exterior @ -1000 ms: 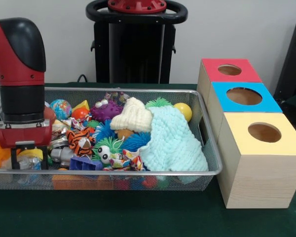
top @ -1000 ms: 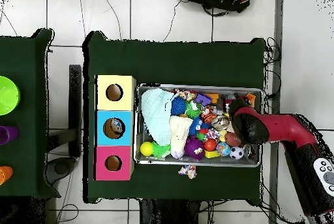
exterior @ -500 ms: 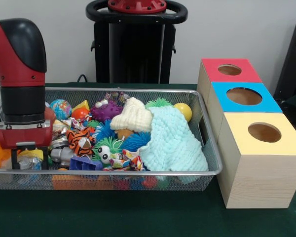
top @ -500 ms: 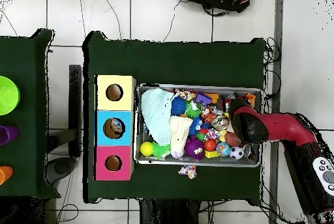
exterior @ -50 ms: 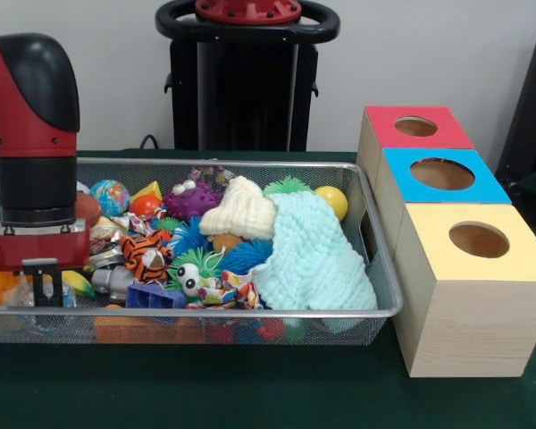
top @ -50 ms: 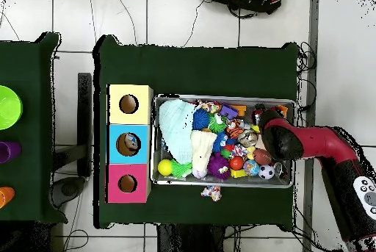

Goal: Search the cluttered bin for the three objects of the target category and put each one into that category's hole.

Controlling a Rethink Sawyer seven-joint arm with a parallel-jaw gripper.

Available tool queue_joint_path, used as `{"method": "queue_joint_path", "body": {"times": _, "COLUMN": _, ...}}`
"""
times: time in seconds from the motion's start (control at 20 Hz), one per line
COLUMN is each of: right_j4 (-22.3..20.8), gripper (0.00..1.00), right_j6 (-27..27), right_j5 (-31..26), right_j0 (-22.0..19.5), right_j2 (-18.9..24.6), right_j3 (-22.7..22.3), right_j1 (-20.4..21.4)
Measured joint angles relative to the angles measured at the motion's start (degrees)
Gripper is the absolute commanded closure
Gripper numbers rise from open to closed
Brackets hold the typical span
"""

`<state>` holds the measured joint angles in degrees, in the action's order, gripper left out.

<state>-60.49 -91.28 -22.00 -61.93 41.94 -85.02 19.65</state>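
A table (top @ -50 ms: 198, 69) draped in dark green cloth is seen on a floor (top @ -50 ms: 183, 18) of pale tiles crossed by thin cables, with a second green table (top @ -50 ms: 37, 80) set alongside; a plain light wall (exterior @ -50 ms: 429, 54) is seen behind.

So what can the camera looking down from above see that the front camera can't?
Only the overhead view shows a small toy lying on the table outside the basket, and something inside the blue box. Only the front view shows the end effector dipping into the basket's end. Both show the wire basket, the pale blue knit cloth and three boxes.
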Motion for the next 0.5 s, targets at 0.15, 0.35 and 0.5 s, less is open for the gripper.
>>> {"method": "queue_joint_path", "body": {"times": 0.15, "right_j4": -0.01, "gripper": 1.00, "right_j6": 0.00, "right_j5": -0.31, "right_j0": 0.12, "right_j2": 0.00, "right_j3": 0.05, "right_j1": 0.01}}
{"method": "queue_joint_path", "body": {"times": 0.35, "right_j4": -0.01, "gripper": 1.00, "right_j6": 0.00, "right_j5": -0.65, "right_j0": 0.26, "right_j2": 0.00, "right_j3": 0.19, "right_j1": 0.02}}
{"method": "queue_joint_path", "body": {"times": 0.5, "right_j4": -0.02, "gripper": 1.00, "right_j6": 0.00, "right_j5": -1.00, "right_j0": 0.55, "right_j2": -0.17, "right_j3": 0.33, "right_j1": 0.13}}
